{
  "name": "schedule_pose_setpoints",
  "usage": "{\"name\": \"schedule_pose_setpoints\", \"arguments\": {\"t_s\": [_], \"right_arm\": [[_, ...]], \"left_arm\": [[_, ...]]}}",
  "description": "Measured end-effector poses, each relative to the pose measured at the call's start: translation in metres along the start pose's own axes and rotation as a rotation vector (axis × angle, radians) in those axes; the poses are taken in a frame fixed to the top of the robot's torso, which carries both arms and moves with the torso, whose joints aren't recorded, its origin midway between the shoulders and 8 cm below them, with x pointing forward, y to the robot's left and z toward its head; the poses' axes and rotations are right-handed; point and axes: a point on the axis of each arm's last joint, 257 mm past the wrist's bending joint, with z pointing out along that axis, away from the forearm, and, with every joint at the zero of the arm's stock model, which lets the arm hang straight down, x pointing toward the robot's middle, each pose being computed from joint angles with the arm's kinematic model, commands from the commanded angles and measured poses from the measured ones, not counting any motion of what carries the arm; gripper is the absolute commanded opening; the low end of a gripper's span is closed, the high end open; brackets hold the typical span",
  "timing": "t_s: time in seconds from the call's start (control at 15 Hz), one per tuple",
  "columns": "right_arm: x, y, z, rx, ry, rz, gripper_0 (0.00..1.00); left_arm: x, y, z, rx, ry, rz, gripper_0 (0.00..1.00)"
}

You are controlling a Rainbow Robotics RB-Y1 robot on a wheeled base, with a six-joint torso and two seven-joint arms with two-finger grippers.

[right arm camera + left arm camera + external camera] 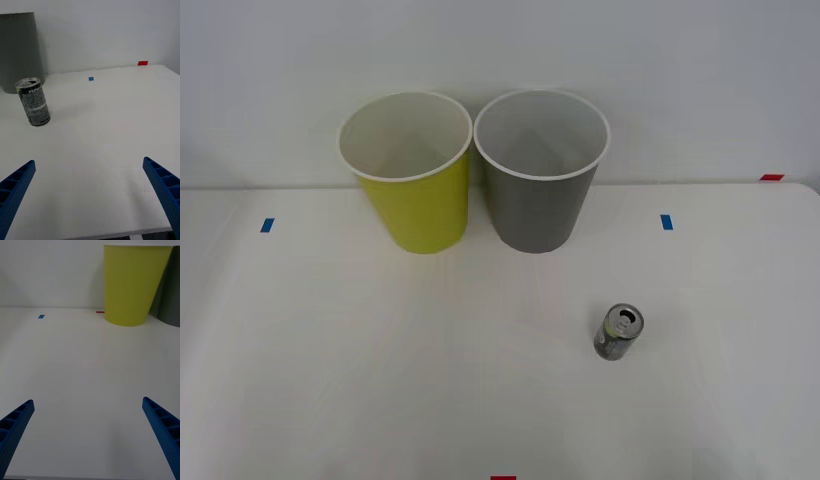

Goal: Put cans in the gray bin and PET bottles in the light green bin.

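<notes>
Pepsi can (618,332) upright, near-right of gray bin (540,185) | right gripper (90,198) fingers spread, empty | left gripper (88,438) likewise | risk: off-centre approach topples can, or drop into adjacent light green bin (412,175)

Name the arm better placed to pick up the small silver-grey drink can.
Right. The small silver-grey drink can stands upright on the robot's right side, before the open right gripper; the open left gripper faces bare white table.
</notes>
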Motion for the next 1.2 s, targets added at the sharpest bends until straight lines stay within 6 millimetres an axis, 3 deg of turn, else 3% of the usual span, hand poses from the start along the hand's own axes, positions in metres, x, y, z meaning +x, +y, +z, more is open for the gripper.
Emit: {"name": "schedule_pose_setpoints", "arguments": {"t_s": [0.47,0.8,1.2], "right_arm": [[-0.004,0.037,0.024,-0.198,-0.072,-0.010,1.00],[-0.003,0.072,0.070,-0.300,-0.119,0.005,1.00],[0.002,0.099,0.126,-0.308,-0.162,0.013,1.00]], "left_arm": [[0.000,0.000,0.000,0.000,0.000,0.000,1.00],[0.000,0.000,0.000,0.000,0.000,0.000,1.00],[0.000,0.000,0.000,0.000,0.000,0.000,1.00]]}}
